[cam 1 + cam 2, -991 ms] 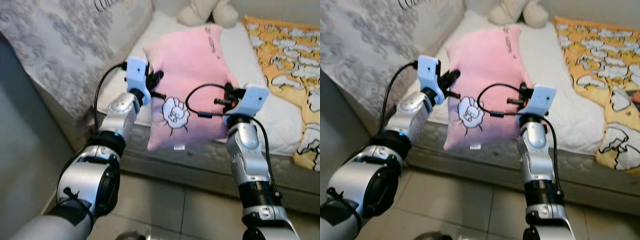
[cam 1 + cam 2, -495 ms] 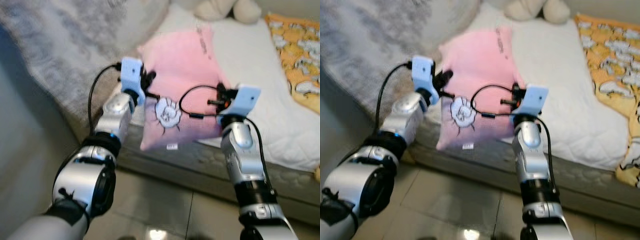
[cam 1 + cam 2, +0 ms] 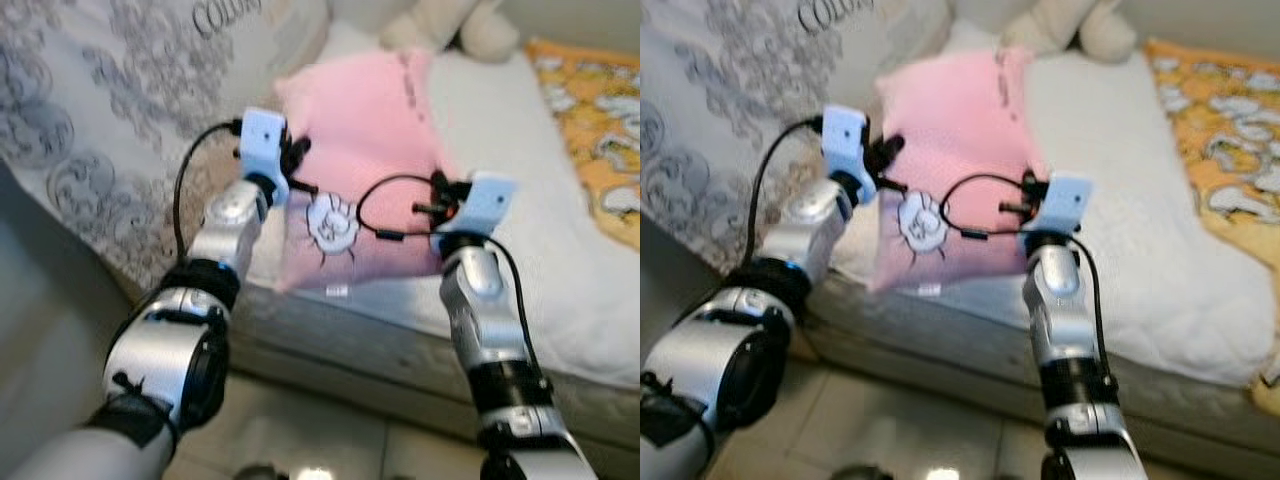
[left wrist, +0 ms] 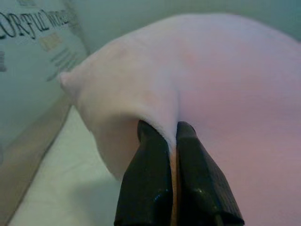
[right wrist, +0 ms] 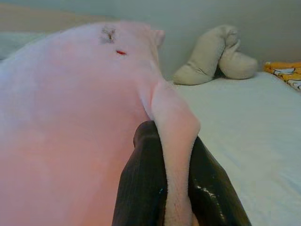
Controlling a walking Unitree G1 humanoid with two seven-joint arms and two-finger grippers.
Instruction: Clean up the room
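Pink pillow (image 3: 365, 170) hangs over the mattress (image 3: 520, 220) near edge, head end. We pinch it both sides: left gripper (image 4: 171, 141) and right gripper (image 5: 171, 136) each clamped on a fabric fold, so it stays spread, prob. for laying flat.
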